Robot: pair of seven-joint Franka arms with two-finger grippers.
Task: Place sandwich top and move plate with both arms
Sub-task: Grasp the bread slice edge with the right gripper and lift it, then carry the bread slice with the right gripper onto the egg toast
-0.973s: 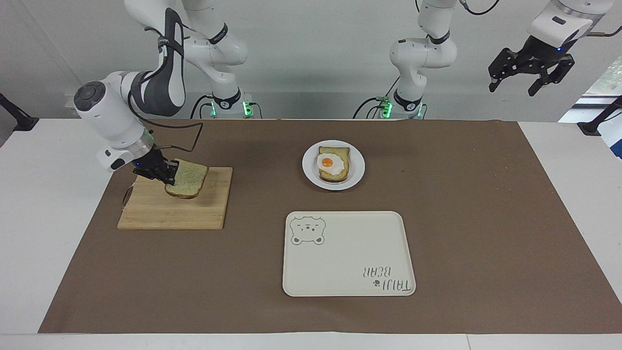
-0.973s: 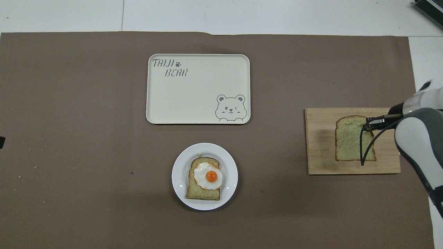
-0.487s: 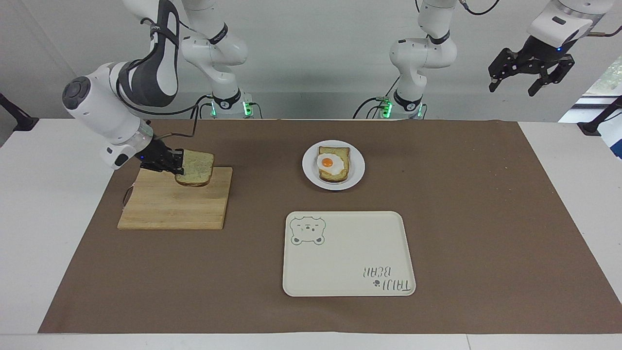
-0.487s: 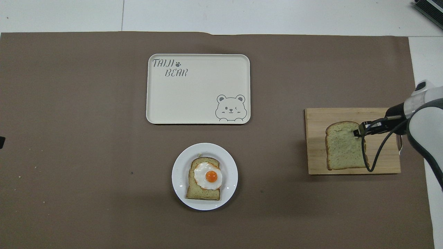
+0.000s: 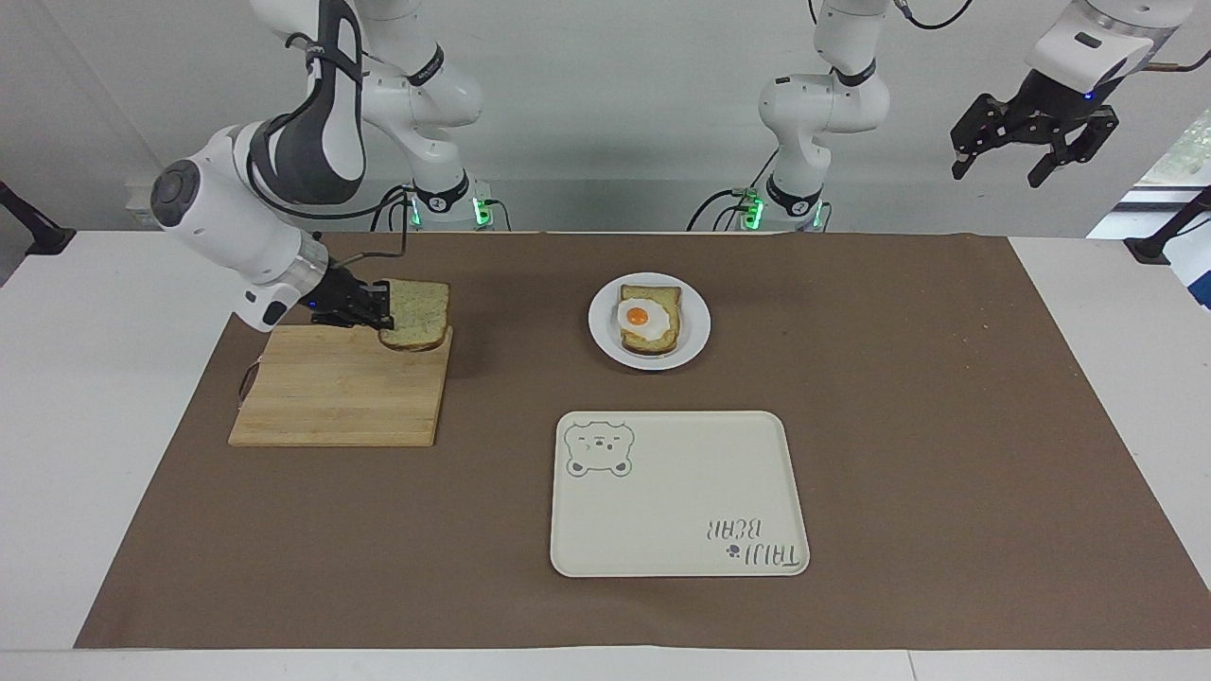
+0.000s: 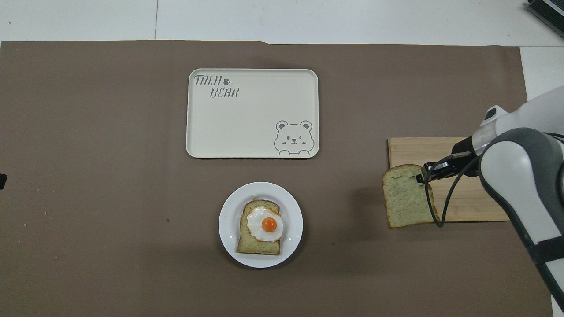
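The right gripper (image 5: 381, 309) has its jaws clamped on the sandwich top (image 5: 416, 314), held flat over the cutting board (image 5: 341, 388) corner nearest the plate (image 5: 691, 326). The plate (egg slice on it) lies sideways toward the left arm's end; the left gripper (image 5: 1031, 142) waits raised, jaws apart
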